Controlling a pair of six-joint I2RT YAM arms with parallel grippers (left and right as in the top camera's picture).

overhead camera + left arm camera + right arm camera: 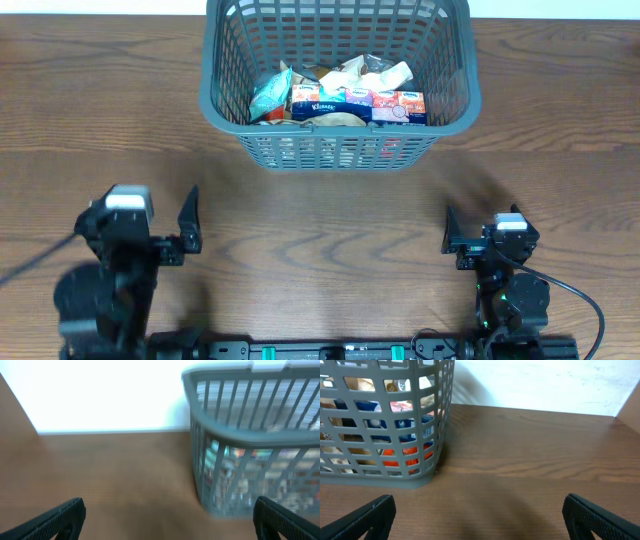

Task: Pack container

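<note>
Overhead, the container [340, 150] is sitting filled with packets [350, 100] while the left gripper [170, 517] and right gripper [480, 515] are holding fingers spread wide, empty.

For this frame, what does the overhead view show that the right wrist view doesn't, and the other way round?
Only overhead: the container's open top with packets piled inside, a Kleenex pack readable among them, plus the left gripper, open. Only right wrist: the white wall behind the table. Both: the right gripper's fingers spread wide over bare wood, the grey lattice container standing on the wooden table with packets inside, and nothing held.
</note>
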